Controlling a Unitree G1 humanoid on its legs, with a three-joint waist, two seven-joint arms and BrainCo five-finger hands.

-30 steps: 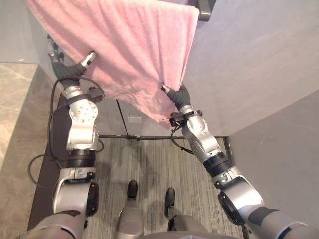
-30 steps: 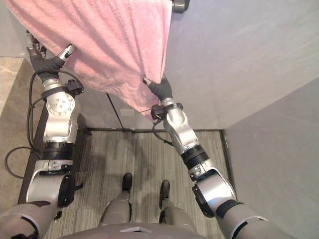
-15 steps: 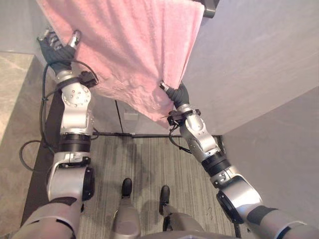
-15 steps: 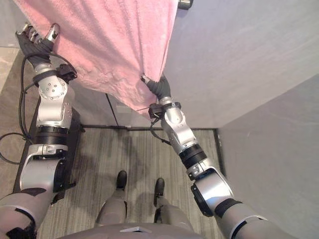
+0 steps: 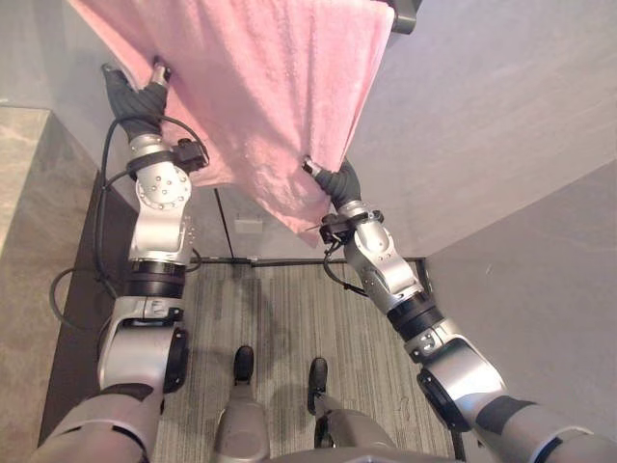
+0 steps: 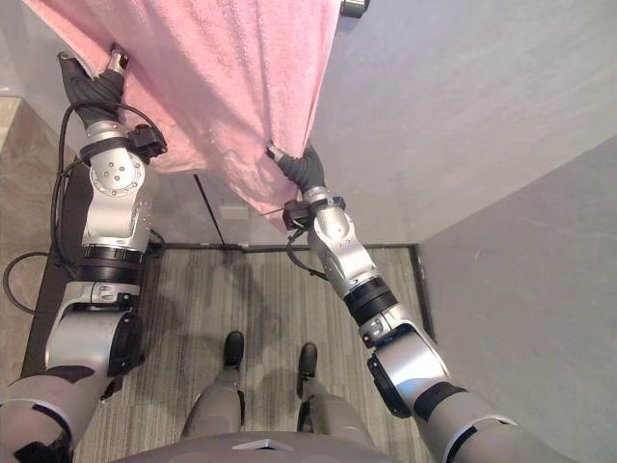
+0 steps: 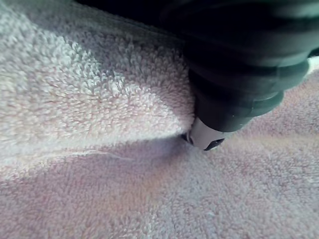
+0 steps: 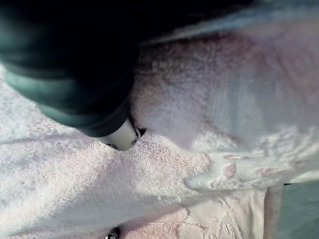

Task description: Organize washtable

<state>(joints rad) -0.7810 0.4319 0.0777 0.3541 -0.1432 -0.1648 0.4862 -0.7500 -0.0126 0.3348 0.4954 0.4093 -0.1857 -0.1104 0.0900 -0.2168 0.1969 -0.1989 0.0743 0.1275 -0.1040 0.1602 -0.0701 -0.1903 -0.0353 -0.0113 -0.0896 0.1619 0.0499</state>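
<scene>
A pink towel (image 5: 260, 87) hangs from a dark rail end (image 5: 405, 14) high on the grey wall. My left hand (image 5: 135, 96) is raised at the towel's left lower edge, its fingers curled into the cloth. In the left wrist view the terry cloth (image 7: 89, 99) bunches against the hand's dark cover (image 7: 239, 74). My right hand (image 5: 333, 180) holds the towel's lower right corner, shut on it. The right wrist view has folded cloth (image 8: 199, 99) pressed against that hand (image 8: 75, 64).
The grey wall (image 5: 482, 125) stands close behind the towel and runs off to the right. A pale stone counter (image 5: 29, 241) lies at the left, with a dark strip beside it. A striped grey floor (image 5: 289, 309) lies below.
My left hand, open beside the towel a second ago, has moved onto its left edge and curled shut on the cloth. The right hand keeps its hold.
</scene>
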